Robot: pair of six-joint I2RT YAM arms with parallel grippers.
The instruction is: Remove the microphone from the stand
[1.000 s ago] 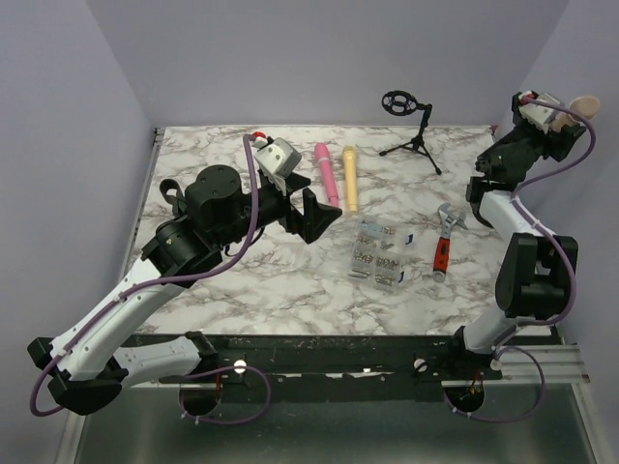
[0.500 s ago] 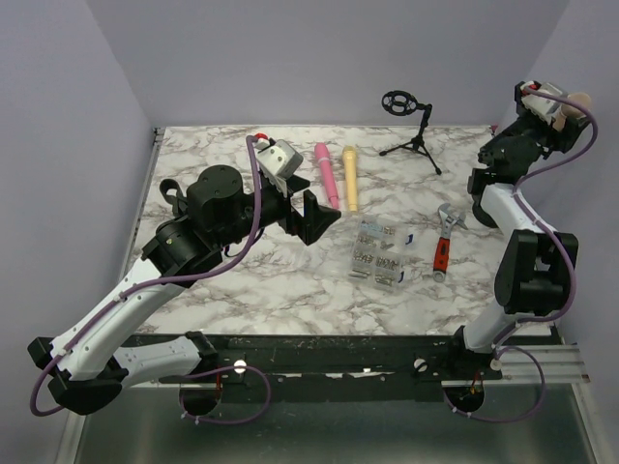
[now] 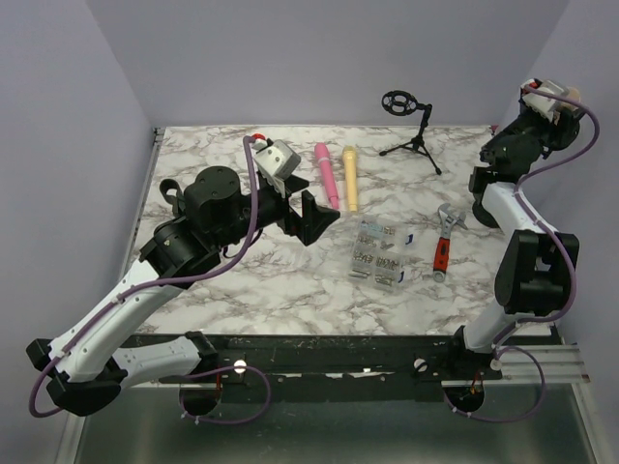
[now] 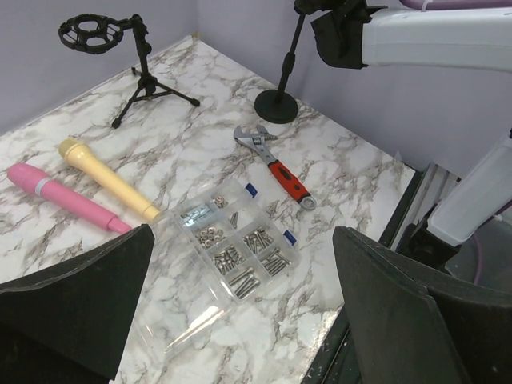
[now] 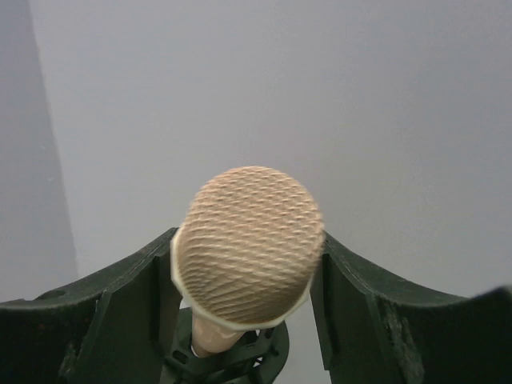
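Closing around the microphone (image 5: pixel 246 248), the right arm's fingers (image 5: pixel 152 296) flank its head; it sits in the stand (image 5: pixel 232 356), unlifted. Left fingers (image 4: pixel 72 296) gape empty.

Right edge: microphone (image 5: pixel 246 244) fills the gap between the right gripper (image 5: pixel 240 320) fingers.
Back centre: tripod stand (image 3: pixel 411 124) stands alone.
Table middle: screw box (image 3: pixel 380 252), wrench (image 3: pixel 444 238) lie flat.
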